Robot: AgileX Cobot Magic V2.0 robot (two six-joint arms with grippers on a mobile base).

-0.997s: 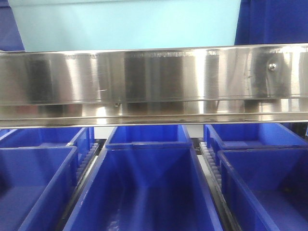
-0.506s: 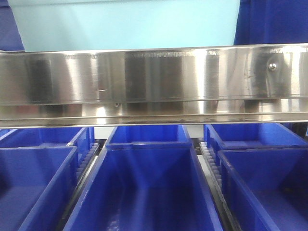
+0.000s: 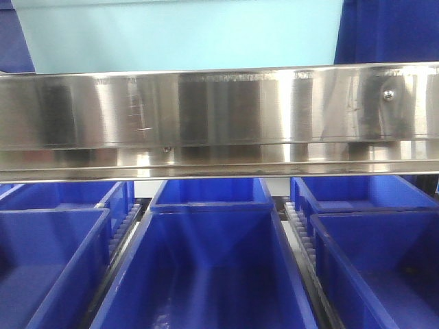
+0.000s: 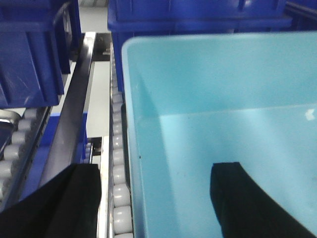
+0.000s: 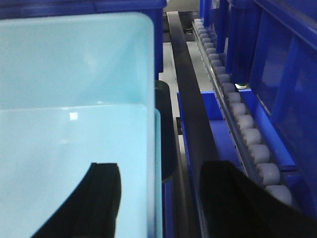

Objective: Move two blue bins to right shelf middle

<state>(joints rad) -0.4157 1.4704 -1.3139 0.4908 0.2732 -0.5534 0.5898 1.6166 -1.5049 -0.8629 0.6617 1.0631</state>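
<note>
Straddling the left wall of a pale turquoise plastic bin [image 4: 223, 99], the left gripper [image 4: 158, 171] stands released: one black finger [image 4: 59, 203] hangs outside the wall over the roller track, the other sits inside the bin, and neither touches the plastic. The right gripper [image 5: 162, 166] is the same on the opposite wall, spread wide with one finger [image 5: 89, 203] inside and one outside, a gap showing on both sides.

The turquoise bin rests in a shelf lane. A row of grey plastic rollers [image 4: 119, 183] runs just beside its left wall, and a dark metal rail [image 5: 190, 109] lies along its right. A second row of grey rollers [image 5: 247, 134] lies beyond that rail. Dark blue plastic bins [image 4: 29, 54] stand in the neighbouring lanes on both sides, and another sits close behind the far end of the pale one; I cannot tell whether they touch.

From the front, the pale bin shows above a broad brushed stainless steel beam [image 3: 219, 116]. Below it, more open dark blue crates [image 3: 212, 274] sit side by side on the lower level.
</note>
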